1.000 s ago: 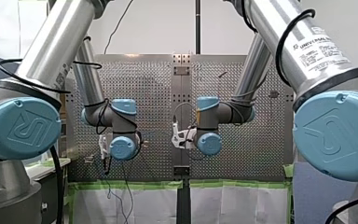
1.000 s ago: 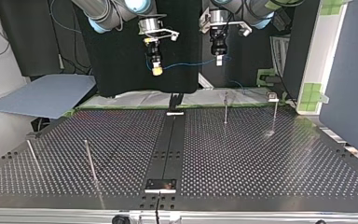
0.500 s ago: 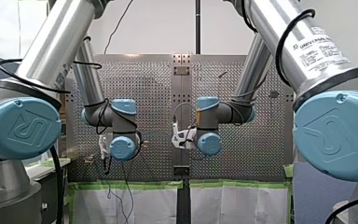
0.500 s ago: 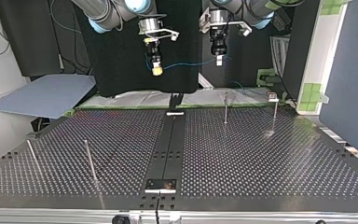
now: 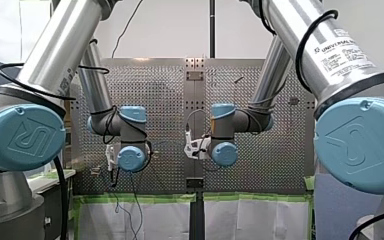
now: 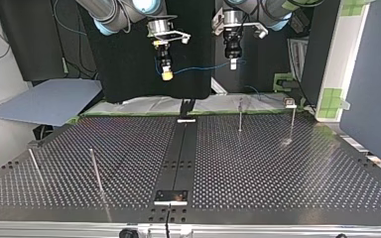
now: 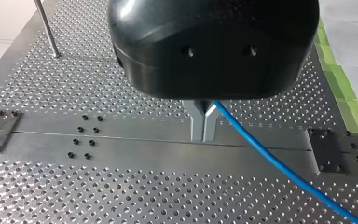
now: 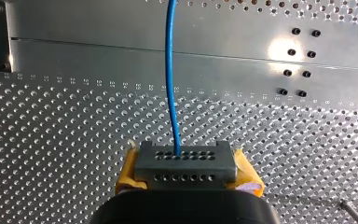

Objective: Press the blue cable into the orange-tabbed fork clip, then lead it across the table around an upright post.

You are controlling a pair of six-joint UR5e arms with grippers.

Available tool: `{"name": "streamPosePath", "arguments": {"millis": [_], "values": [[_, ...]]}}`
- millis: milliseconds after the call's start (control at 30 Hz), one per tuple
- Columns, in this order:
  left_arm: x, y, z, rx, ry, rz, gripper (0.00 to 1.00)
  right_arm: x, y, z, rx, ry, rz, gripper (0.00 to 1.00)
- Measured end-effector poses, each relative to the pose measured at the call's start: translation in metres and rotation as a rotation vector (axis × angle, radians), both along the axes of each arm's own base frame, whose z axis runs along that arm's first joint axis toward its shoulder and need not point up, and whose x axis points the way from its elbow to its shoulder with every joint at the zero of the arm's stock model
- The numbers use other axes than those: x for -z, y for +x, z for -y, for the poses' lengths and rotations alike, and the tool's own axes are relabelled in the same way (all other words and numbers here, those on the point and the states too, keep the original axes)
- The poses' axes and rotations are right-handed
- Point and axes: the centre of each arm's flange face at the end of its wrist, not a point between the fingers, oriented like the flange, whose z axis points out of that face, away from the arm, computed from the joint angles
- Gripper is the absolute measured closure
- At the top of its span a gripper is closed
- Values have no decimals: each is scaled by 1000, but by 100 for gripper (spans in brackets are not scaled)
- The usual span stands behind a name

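Observation:
The blue cable (image 6: 203,67) hangs slack in the air between my two grippers, well above the perforated table (image 6: 278,168). In the left wrist view my left gripper (image 7: 203,134) has its metal fingers shut on the blue cable (image 7: 279,163), which trails off to one side. My right gripper (image 8: 185,162), with yellow pads (image 8: 127,173), is shut on the cable (image 8: 170,70), which runs straight ahead of it. In the top view my left gripper (image 6: 233,64) hangs at the right and my right gripper (image 6: 167,75) at the left. A small clip (image 6: 290,103) sits at the table's far right edge.
Two upright posts (image 6: 239,115) (image 6: 292,120) stand at the top view's back right; two more (image 6: 95,171) (image 6: 34,166) lean at the near left. A dark centre strip (image 6: 181,153) with a plate (image 6: 171,196) runs down the table. One post (image 7: 46,28) shows beyond my left gripper.

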Motion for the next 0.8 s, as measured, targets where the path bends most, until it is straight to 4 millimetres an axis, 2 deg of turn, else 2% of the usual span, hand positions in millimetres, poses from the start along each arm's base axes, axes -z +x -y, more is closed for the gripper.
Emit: {"name": "streamPosePath", "arguments": {"millis": [433, 600, 800], "values": [[2, -2, 1, 0, -6, -1, 100, 2, 3, -2, -3, 9, 1, 100], [11, -13, 10, 0, -39, 10, 100, 19, 19, -15, -38, 65, 0, 100], [12, -31, 23, 16, -52, 20, 100, 52, 18, -26, -48, 137, -38, 100]]}}
